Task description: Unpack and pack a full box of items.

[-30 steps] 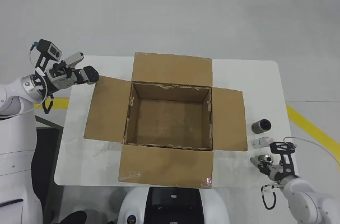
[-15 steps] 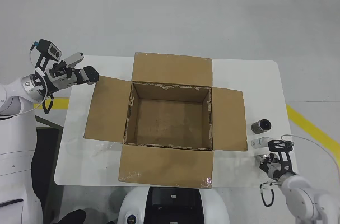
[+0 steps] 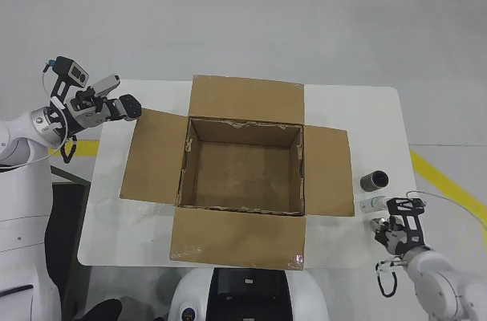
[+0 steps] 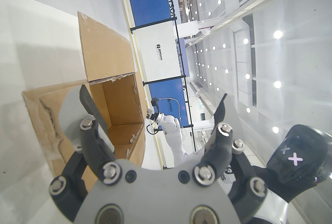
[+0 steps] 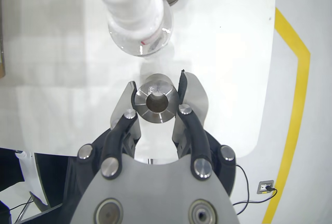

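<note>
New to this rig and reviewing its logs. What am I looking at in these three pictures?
It is a two-armed robot working at a white table. One camera looks down from above the arms. The other two sit on the wrists, each looking along its own gripper.

An open cardboard box stands on the table with its flaps spread and nothing inside. To the robot's right of it lie a bottle and a dark metal sleeve.

The right gripper is closed on a small metal part next to the bottle. The left gripper is open, holds nothing and hangs beside the box's left flap.
</note>
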